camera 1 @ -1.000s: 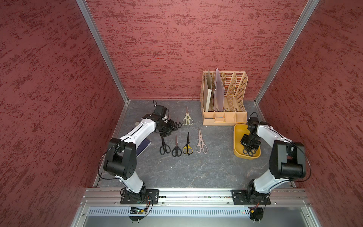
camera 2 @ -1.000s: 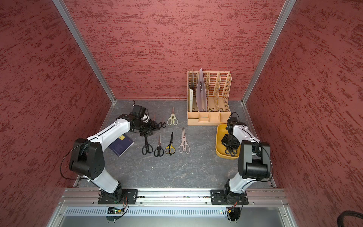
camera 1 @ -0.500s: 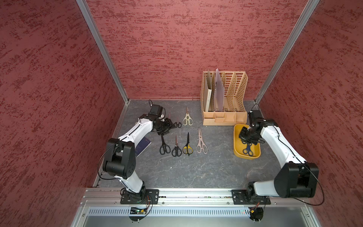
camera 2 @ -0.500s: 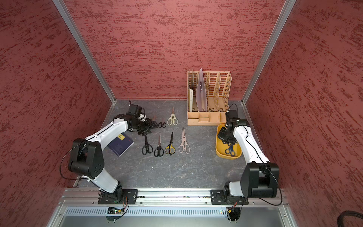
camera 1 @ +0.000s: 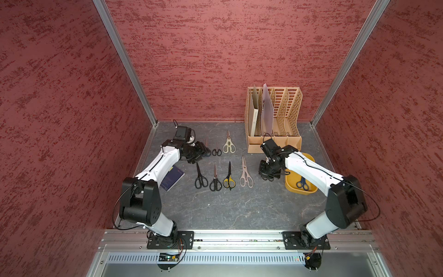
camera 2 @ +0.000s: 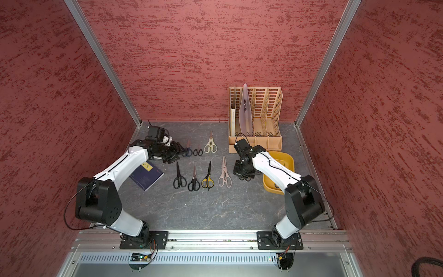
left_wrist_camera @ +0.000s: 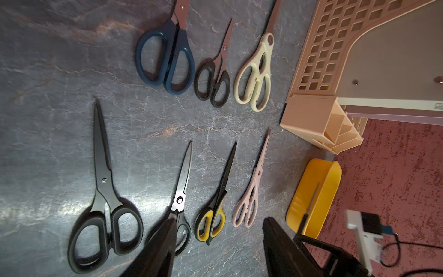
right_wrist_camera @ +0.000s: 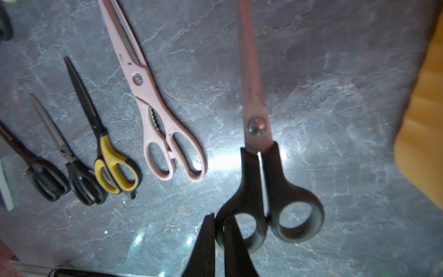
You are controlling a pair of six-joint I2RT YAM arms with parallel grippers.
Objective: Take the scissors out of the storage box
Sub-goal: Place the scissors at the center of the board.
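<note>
right hand (right_wrist_camera: 219,223), black scissors (right_wrist_camera: 256,134) gripped, now outside storage box (camera 1: 292,183)

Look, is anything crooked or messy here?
Mostly tidy: the scissors lie in straight rows. The notebook beside them lies crooked, partly hidden by the left arm. One blue pair is still in the box, and the right gripper holds a black pair by one loop.

Looked like a robotics lab booth: red textured walls (camera 1: 215,60), aluminium posts (camera 1: 124,62), robot arms (camera 1: 163,165) bolted to a rail (camera 1: 239,236).
</note>
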